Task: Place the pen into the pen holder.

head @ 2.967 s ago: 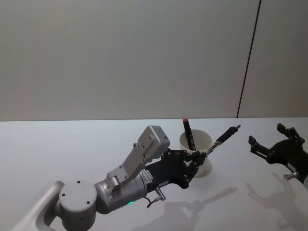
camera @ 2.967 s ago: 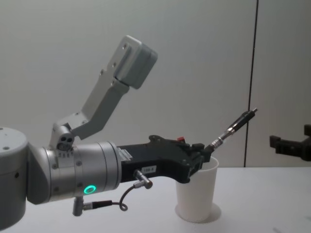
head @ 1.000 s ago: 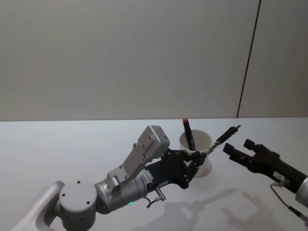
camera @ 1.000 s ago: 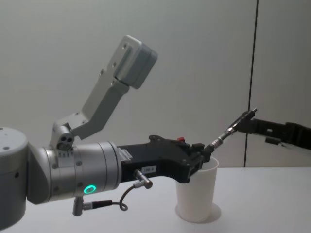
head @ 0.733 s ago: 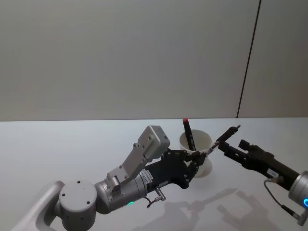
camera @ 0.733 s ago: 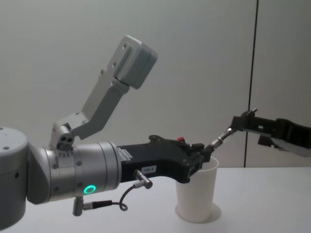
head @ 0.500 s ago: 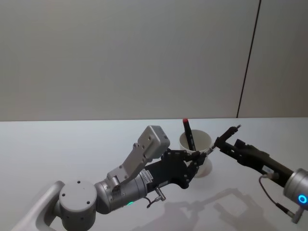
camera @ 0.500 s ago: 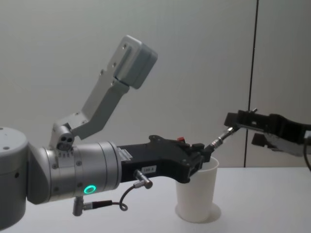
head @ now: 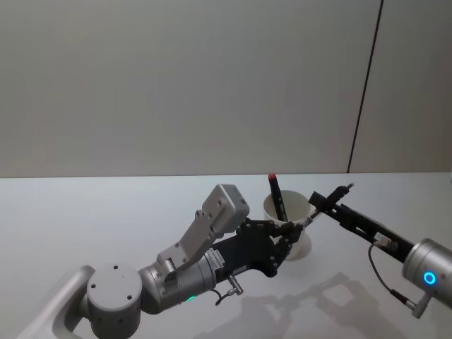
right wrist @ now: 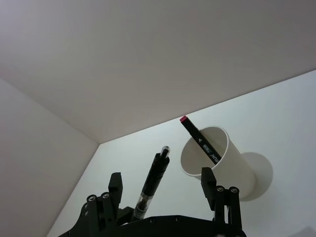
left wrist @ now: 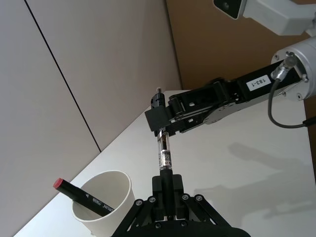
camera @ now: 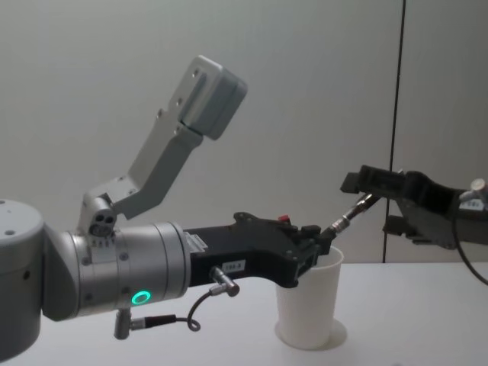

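The pen [left wrist: 163, 157] is clenched by the left gripper [left wrist: 167, 216] above the pen holder's [camera: 307, 305] rim; its free end is straddled by the spread right gripper [right wrist: 163, 190].

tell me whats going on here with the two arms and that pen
The left gripper is shut on one end of a black pen, holding it slanted beside the white paper cup. The right gripper, open, straddles the pen's far end. A red-capped marker leans inside the cup.
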